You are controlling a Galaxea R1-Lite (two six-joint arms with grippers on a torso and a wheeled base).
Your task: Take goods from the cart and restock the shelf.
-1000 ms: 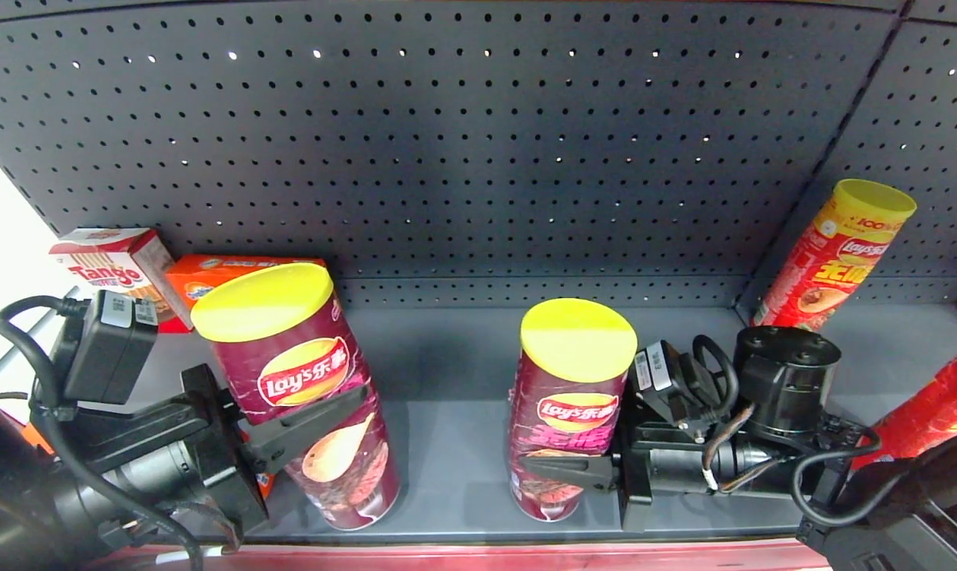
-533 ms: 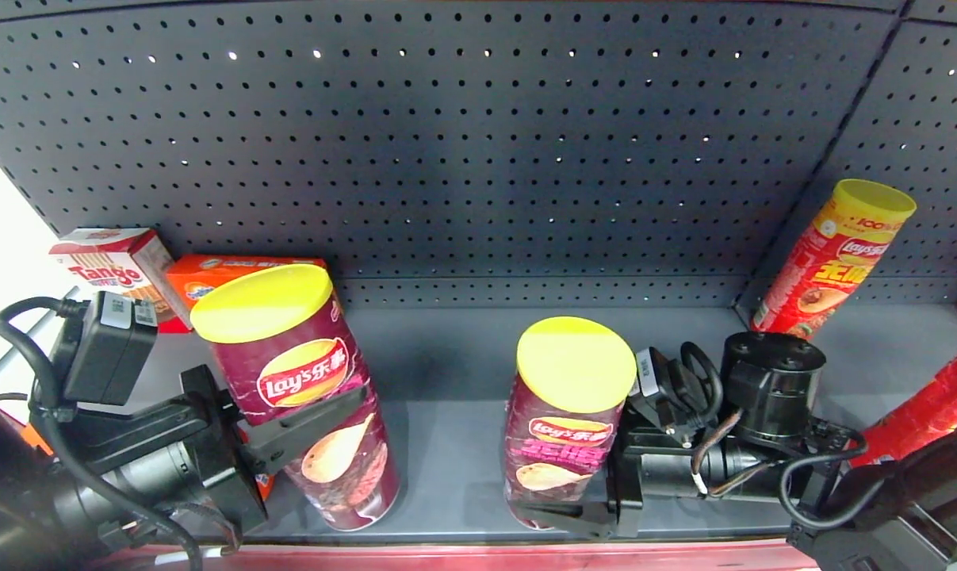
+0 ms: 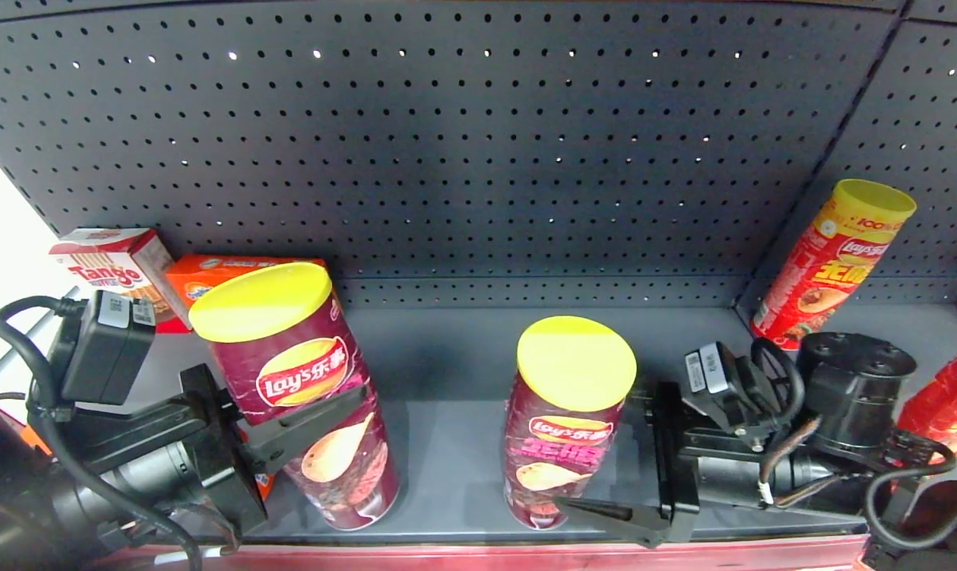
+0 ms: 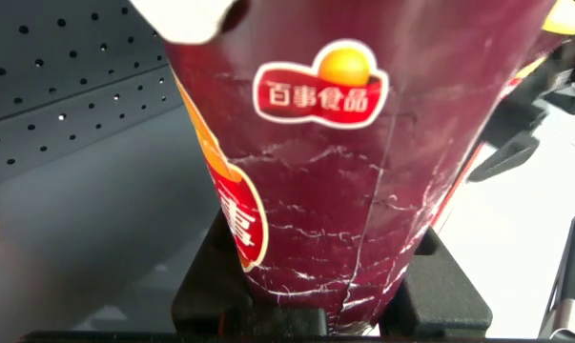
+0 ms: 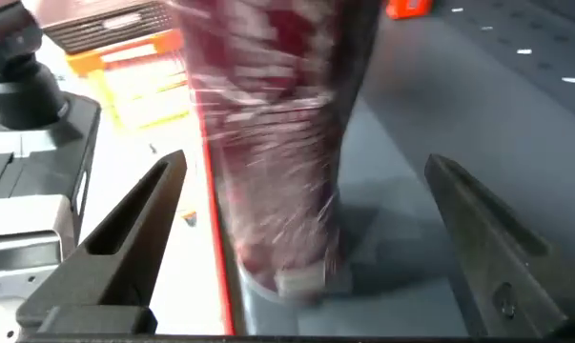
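Two maroon chip cans with yellow lids are on the grey shelf [image 3: 454, 357]. The left can [image 3: 296, 388] [image 4: 344, 171] leans slightly near the shelf's front edge, and my left gripper [image 3: 311, 416] [image 4: 330, 286] is shut on its middle. The right can [image 3: 565, 428] [image 5: 277, 162] stands upright and free. My right gripper [image 3: 629, 468] [image 5: 306, 162] is open just to the can's right. One finger [image 3: 613, 514] lies low by the can's base. In the right wrist view both fingers flank the can without touching it.
A wafer box [image 3: 113, 266] and an orange box [image 3: 224, 274] sit at the back left. A red can [image 3: 835, 254] leans at the back right, and another red can [image 3: 946, 404] is at the right edge. The pegboard wall [image 3: 478, 159] closes the back. Bare shelf lies between the maroon cans.
My right gripper lowered the right can onto the shelf, opened, and drew back to the right. The left arm and its can have stayed put.
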